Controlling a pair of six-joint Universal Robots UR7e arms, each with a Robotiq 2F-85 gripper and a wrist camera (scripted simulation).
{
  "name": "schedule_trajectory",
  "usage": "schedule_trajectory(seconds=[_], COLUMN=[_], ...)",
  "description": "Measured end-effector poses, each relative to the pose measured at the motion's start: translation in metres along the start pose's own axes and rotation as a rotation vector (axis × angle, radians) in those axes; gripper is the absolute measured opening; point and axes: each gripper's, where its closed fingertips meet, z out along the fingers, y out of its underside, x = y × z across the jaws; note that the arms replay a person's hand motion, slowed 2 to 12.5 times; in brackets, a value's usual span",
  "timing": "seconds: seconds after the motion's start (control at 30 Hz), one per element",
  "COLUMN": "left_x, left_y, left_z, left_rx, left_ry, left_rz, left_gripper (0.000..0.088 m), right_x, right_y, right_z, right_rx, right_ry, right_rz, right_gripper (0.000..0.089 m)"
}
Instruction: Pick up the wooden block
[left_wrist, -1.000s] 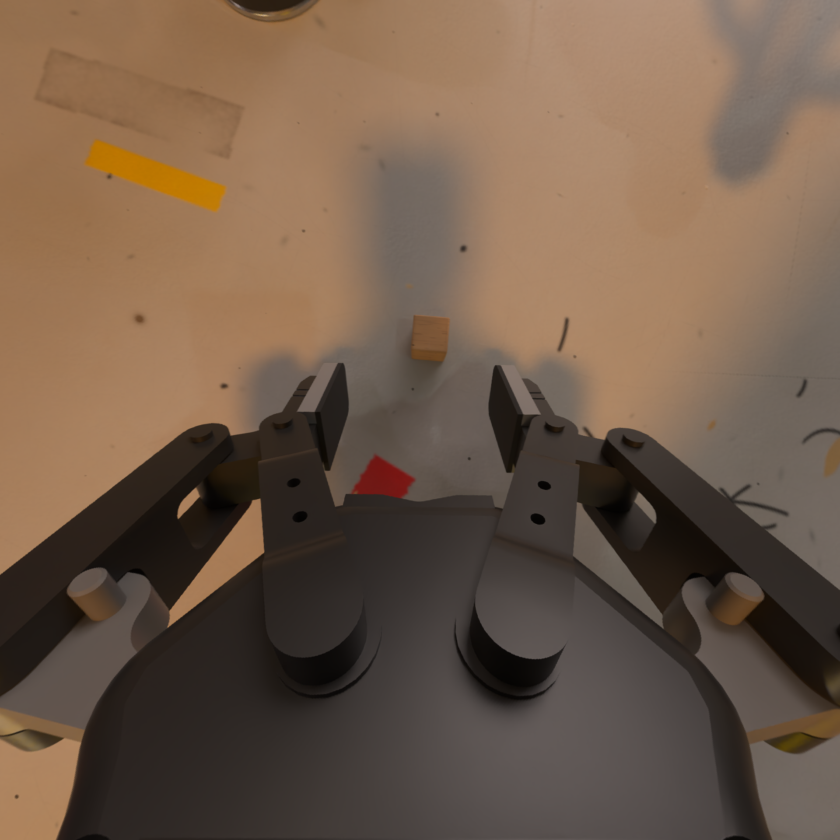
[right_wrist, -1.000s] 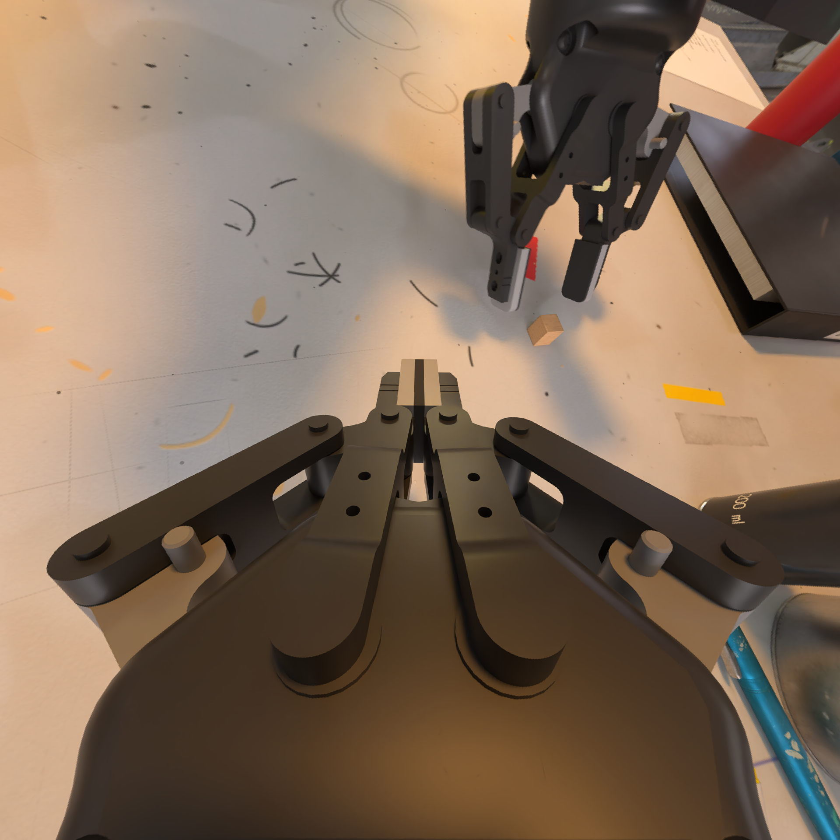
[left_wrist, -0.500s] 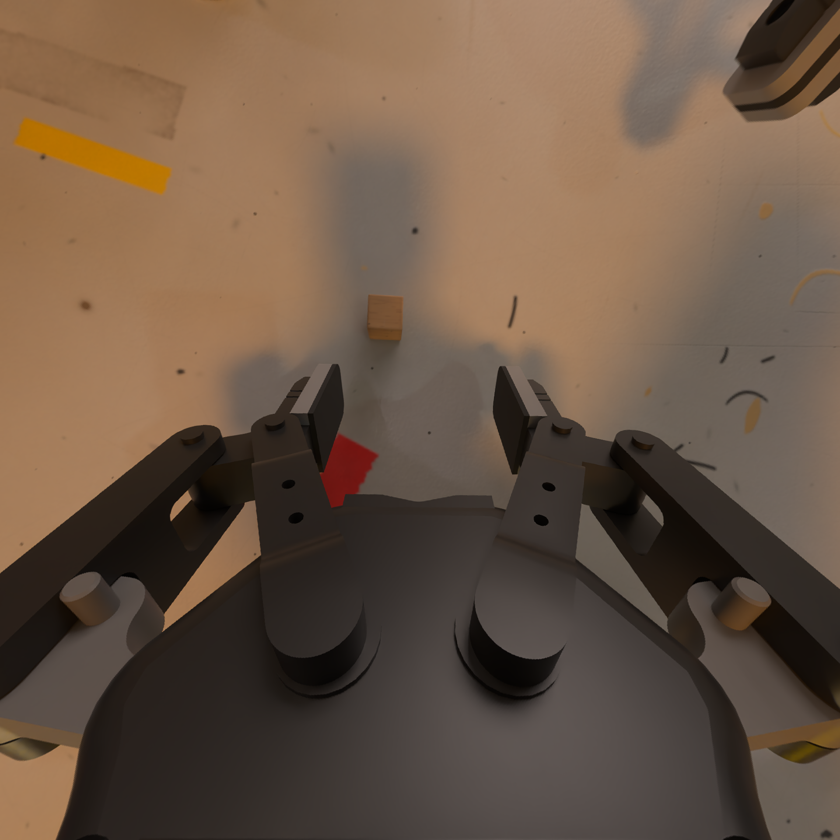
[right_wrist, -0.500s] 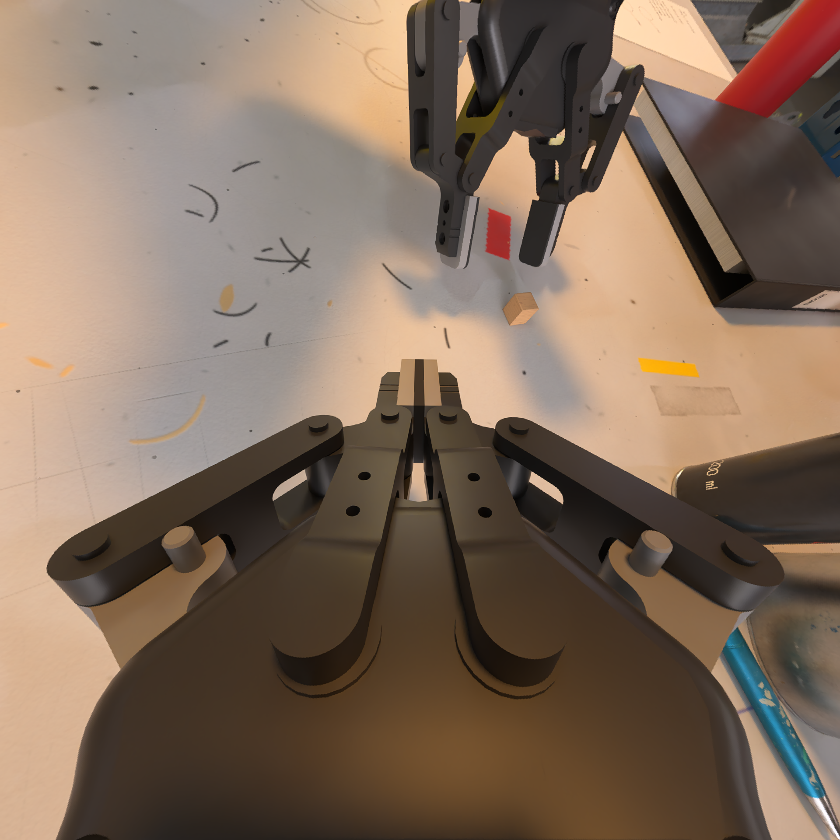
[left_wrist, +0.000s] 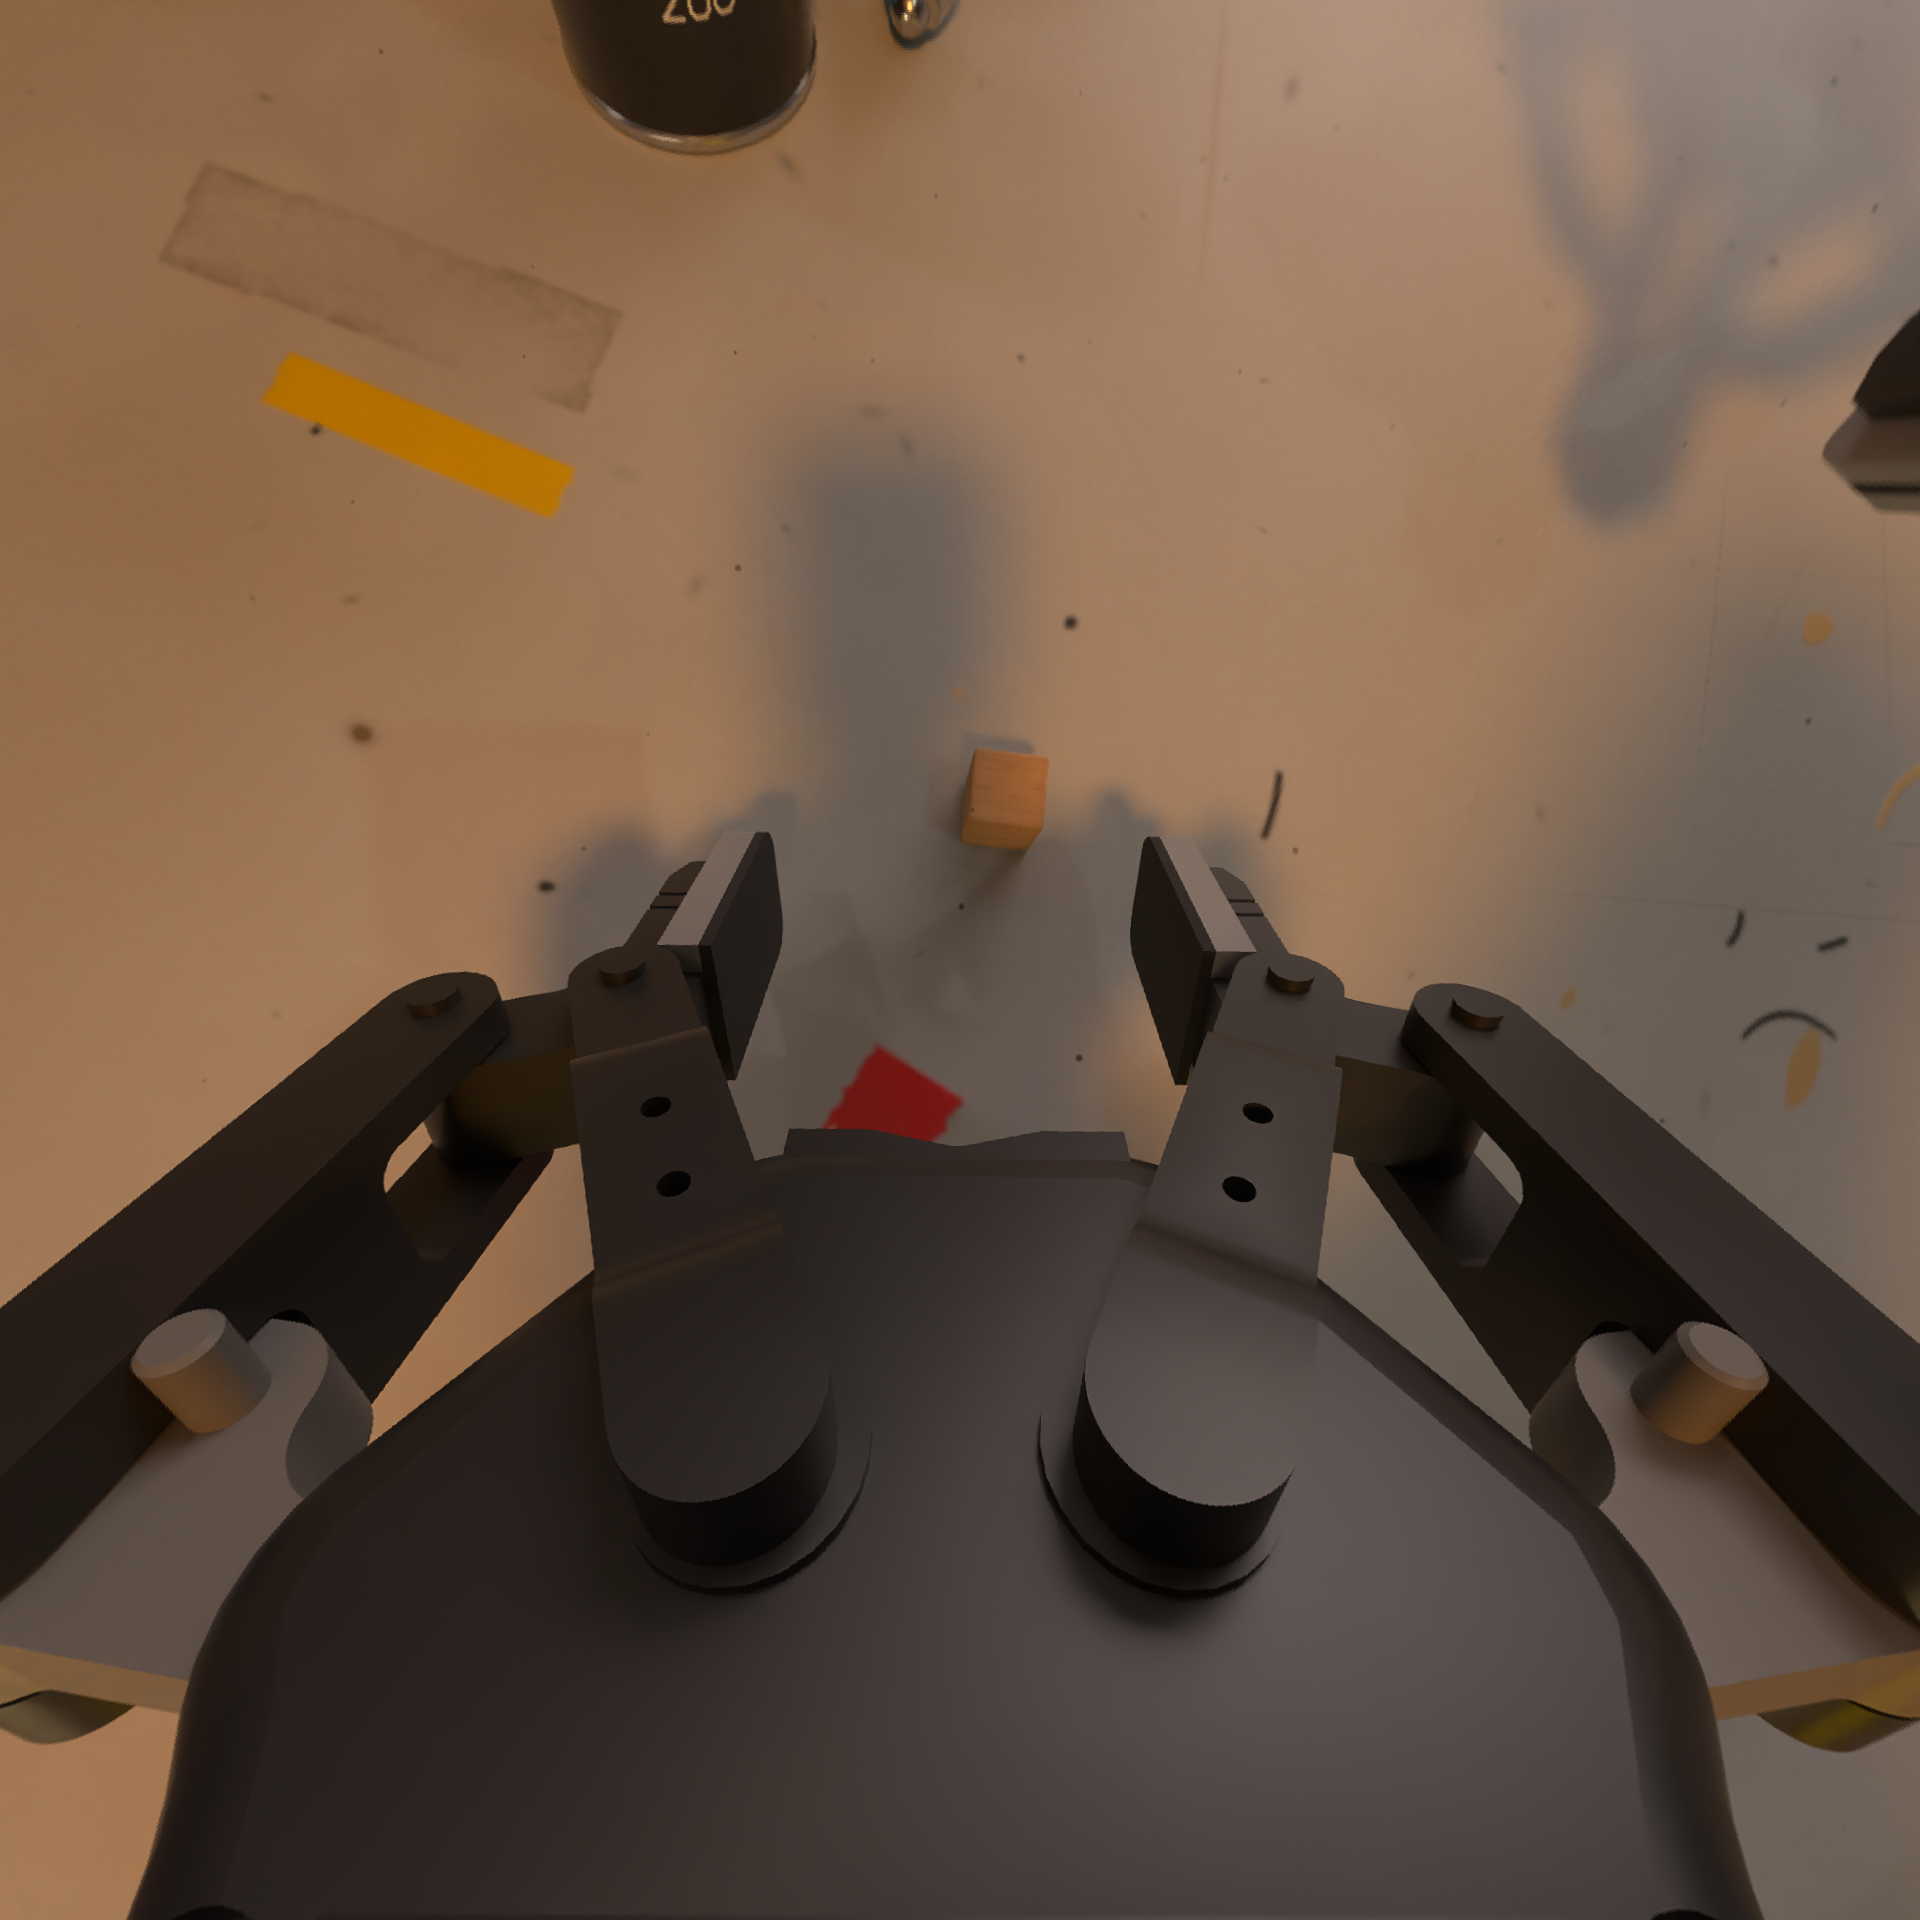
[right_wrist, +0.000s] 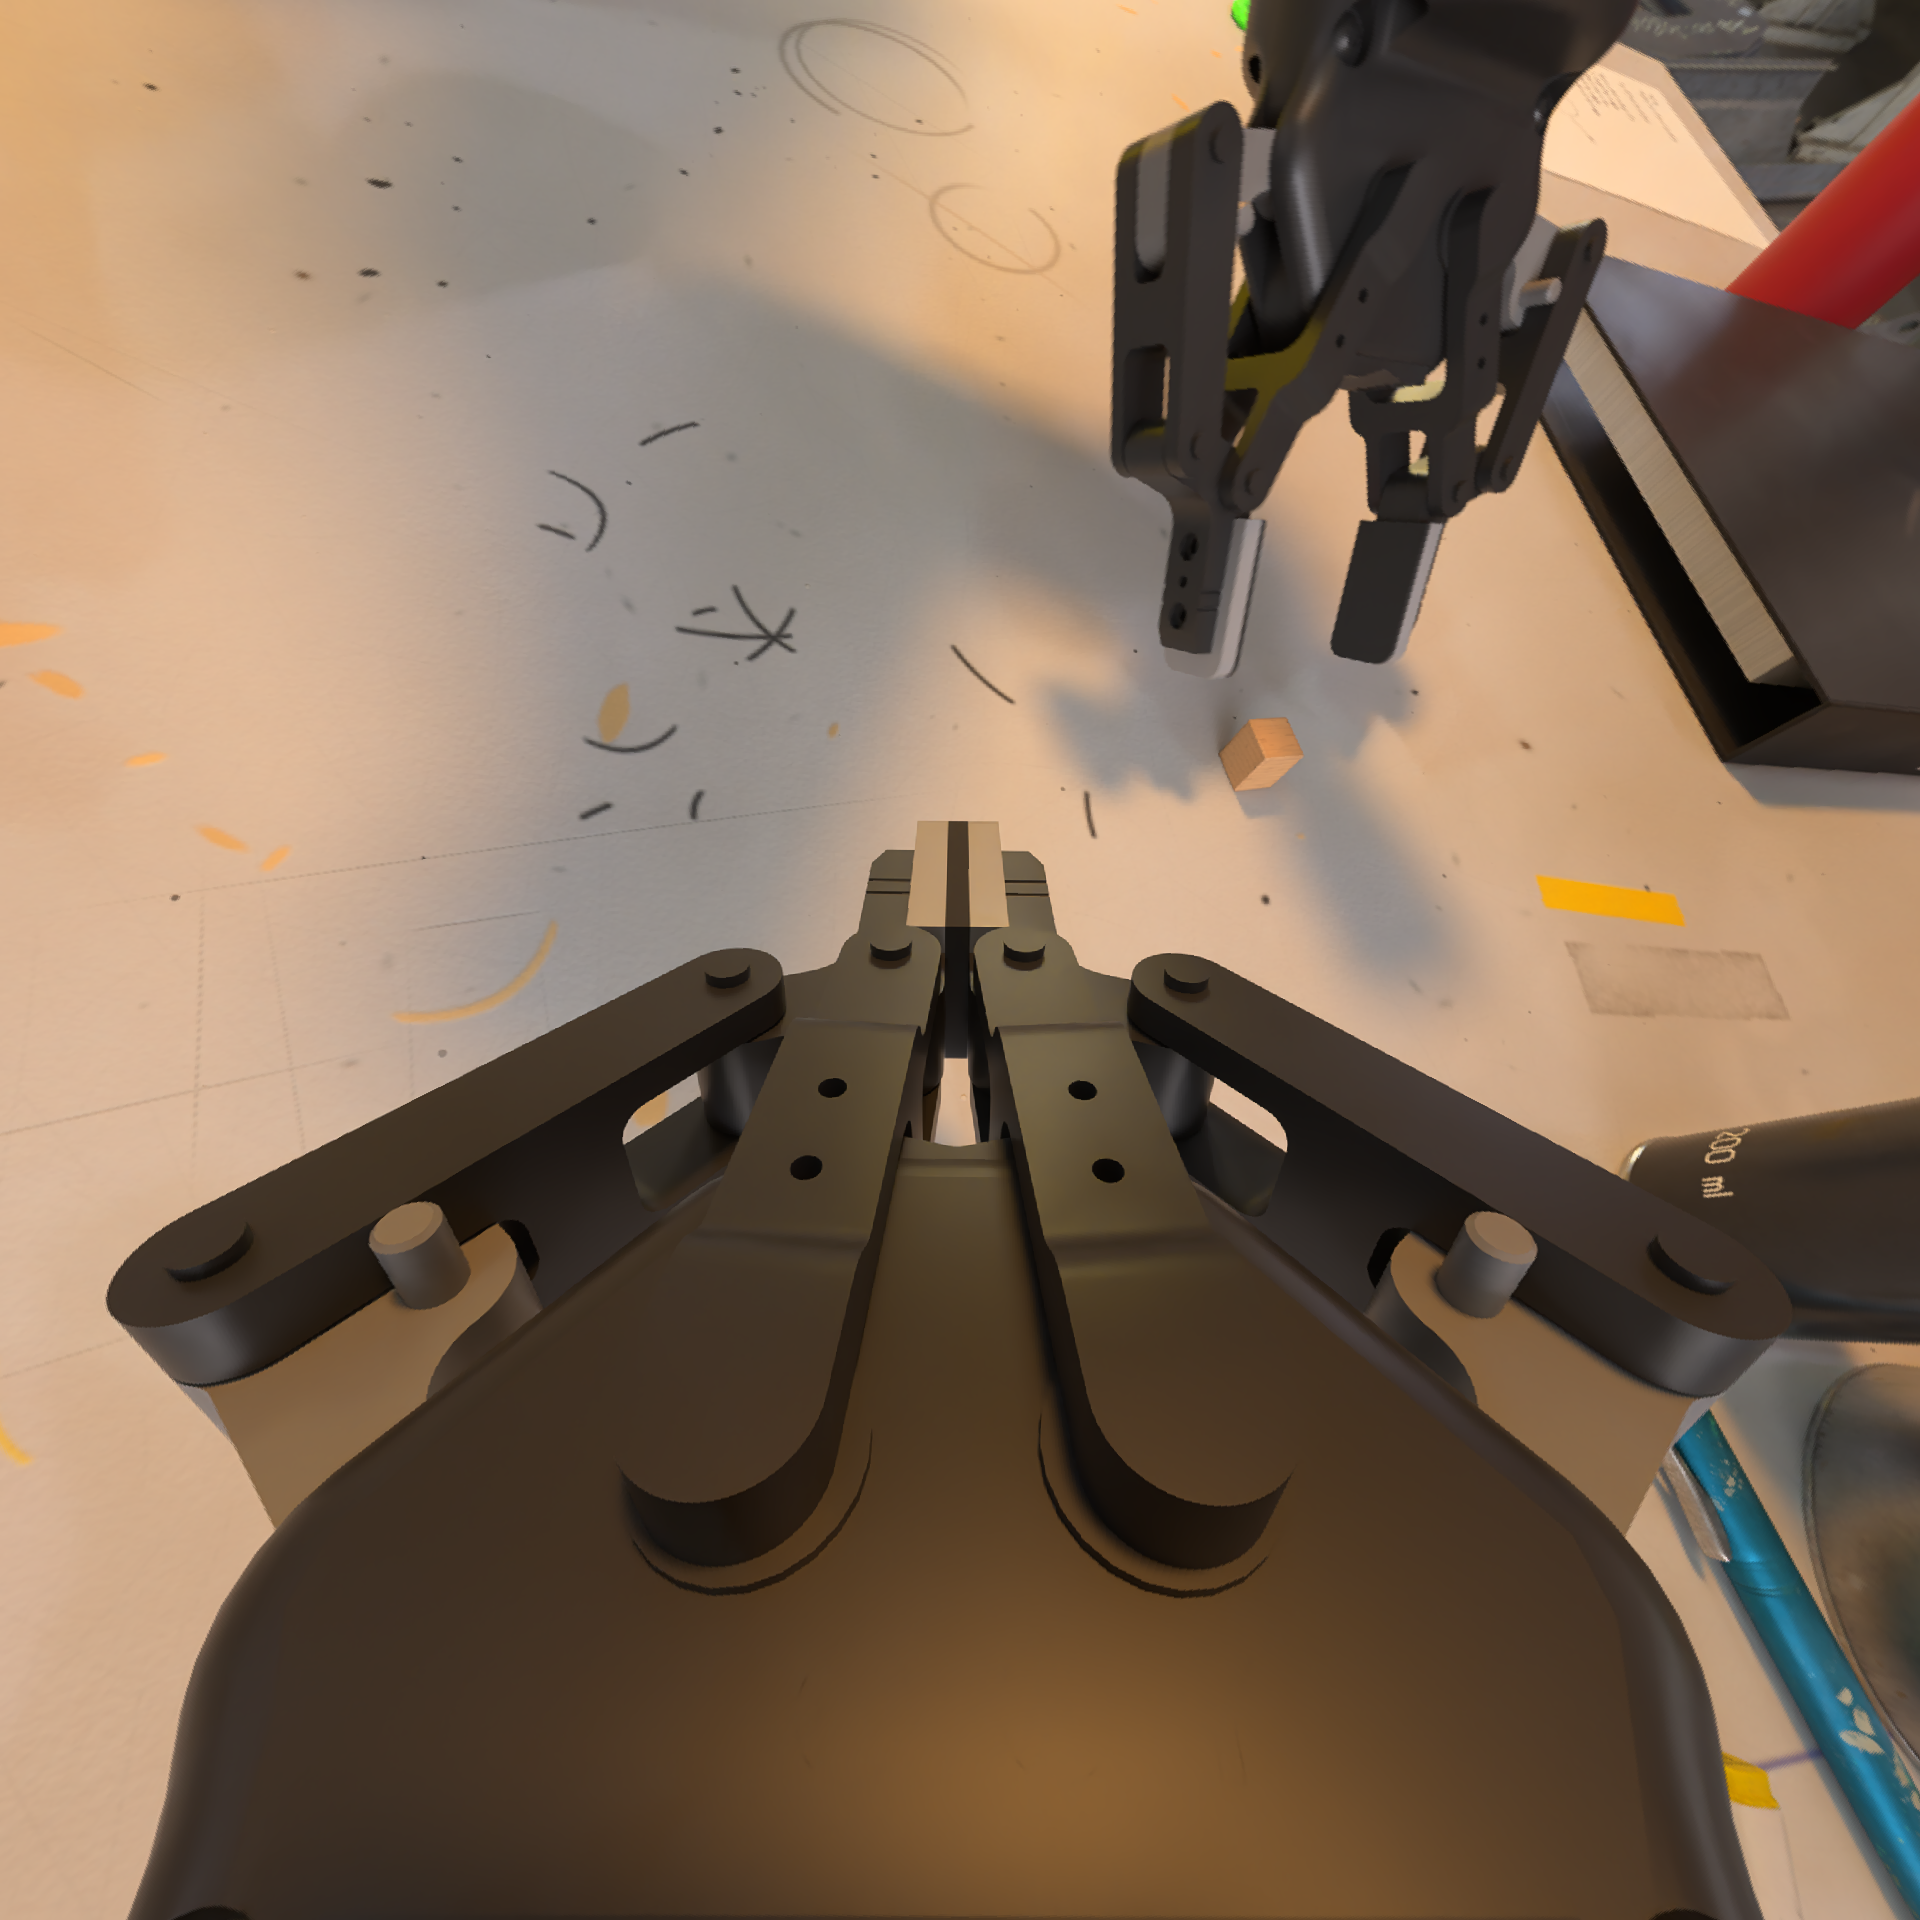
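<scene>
A small wooden block (left_wrist: 1003, 799) lies on the table just ahead of my left gripper (left_wrist: 954, 914), roughly centred between the fingertips. The left gripper is open and empty, hovering above the table. In the right wrist view the block (right_wrist: 1260, 753) lies just below and in front of the left gripper (right_wrist: 1294, 623), whose fingers hang apart above it. My right gripper (right_wrist: 956, 873) is shut and empty, well short of the block and to its left.
A black beaker (left_wrist: 691, 62) stands at the far edge; it also shows lying low at the right (right_wrist: 1808, 1195). Yellow tape (left_wrist: 416, 434), grey tape (left_wrist: 390, 286) and a red patch (left_wrist: 894, 1091) mark the table. A black box (right_wrist: 1766, 499) sits right of the block; a blue pen (right_wrist: 1808, 1621) lies near.
My left gripper has shifted so the block now lies centred between its fingertips, and the beaker has come into view. The right gripper stays shut.
</scene>
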Motion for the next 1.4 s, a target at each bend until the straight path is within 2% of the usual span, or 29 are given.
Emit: schedule_trajectory(seconds=[0.1, 0.27, 0.5, 0.93, 1.4], left_x=[0.0, -0.007, -0.008, -0.012, -0.006], left_y=[-0.002, 0.002, -0.003, -0.004, -0.006], left_z=[0.003, 0.009, 0.014, 0.018, 0.019], left_rx=[0.001, -0.027, -0.026, -0.048, -0.042], left_ry=[0.015, -0.006, -0.013, -0.062, -0.054], left_rz=[-0.019, -0.008, -0.012, 0.018, 0.034], left_gripper=[0.0597, 0.0608, 0.0616, 0.0574, 0.0496], right_x=[-0.002, -0.005, -0.009, -0.013, -0.017], right_y=[0.0, 0.0, -0.002, -0.005, -0.006], right_z=[0.001, 0.001, 0.003, 0.004, 0.006], right_rx=[-0.002, 0.001, 0.006, 0.023, 0.032], right_ry=[-0.008, -0.025, -0.041, -0.055, -0.063], right_rz=[-0.004, -0.008, -0.012, -0.021, -0.029], right_gripper=[0.0, 0.0, 0.0, 0.0, 0.0])
